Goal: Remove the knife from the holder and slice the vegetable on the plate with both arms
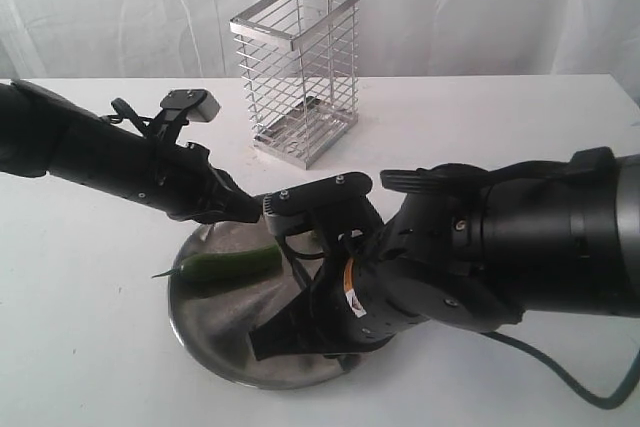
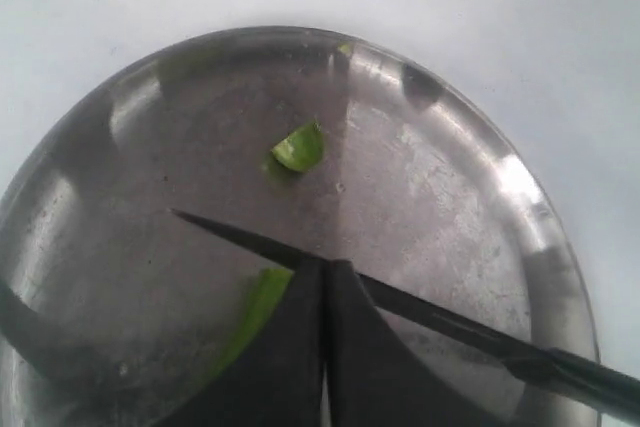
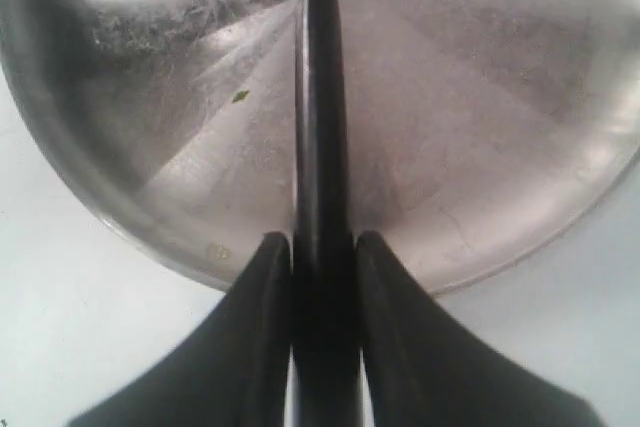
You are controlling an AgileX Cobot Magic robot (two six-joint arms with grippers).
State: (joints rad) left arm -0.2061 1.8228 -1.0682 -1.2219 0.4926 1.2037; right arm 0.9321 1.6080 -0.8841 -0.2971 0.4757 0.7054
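Observation:
The steel plate [image 1: 215,319] lies at the table's front with the green chilli [image 1: 228,264] on its far left part. In the left wrist view, a cut-off chilli piece [image 2: 298,147] lies apart from the main chilli [image 2: 262,305]. My left gripper [image 2: 325,269] is shut, its tips over the chilli's cut end and right by the black knife [image 2: 430,315]. My right gripper [image 3: 322,247] is shut on the knife [image 3: 320,97] handle, and the blade runs out across the plate [image 3: 480,97]. In the exterior view the right gripper [image 1: 268,339] hangs over the plate's near rim.
The silver wire holder [image 1: 297,67] stands empty at the back middle of the white table. The bulky right arm [image 1: 520,247] fills the right front, and the left arm [image 1: 100,157] stretches in from the left. A black cable [image 1: 575,387] trails at the front right.

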